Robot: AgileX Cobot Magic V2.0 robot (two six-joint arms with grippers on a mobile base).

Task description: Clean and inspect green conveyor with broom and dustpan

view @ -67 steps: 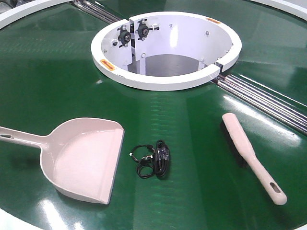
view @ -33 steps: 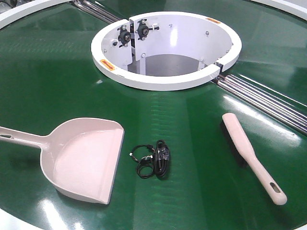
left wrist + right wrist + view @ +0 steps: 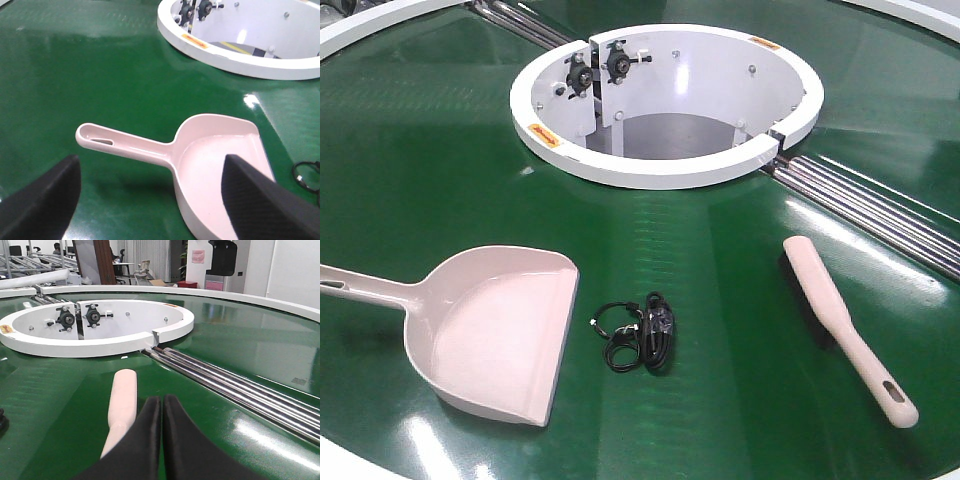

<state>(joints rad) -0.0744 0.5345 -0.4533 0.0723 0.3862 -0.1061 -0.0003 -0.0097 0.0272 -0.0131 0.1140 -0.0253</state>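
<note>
We note dustpan [image 3: 495, 335], broom [image 3: 830, 310] and cable [image 3: 640, 335] unmoved on the green conveyor [image 3: 420, 180]: sweeping not begun. Left pincer [image 3: 150, 160] stands apart above the dustpan; right pincer [image 3: 161, 405] together, empty.

No text is showing clearly enough to read. Small orange stickers [image 3: 541, 131] are sitting on the white hub [image 3: 660, 172] of the green conveyor [image 3: 440, 170], but their print is coming out too small to make out. A pink notice [image 3: 198, 256] is hanging in the background, and its writing is blurring out as well.
</note>
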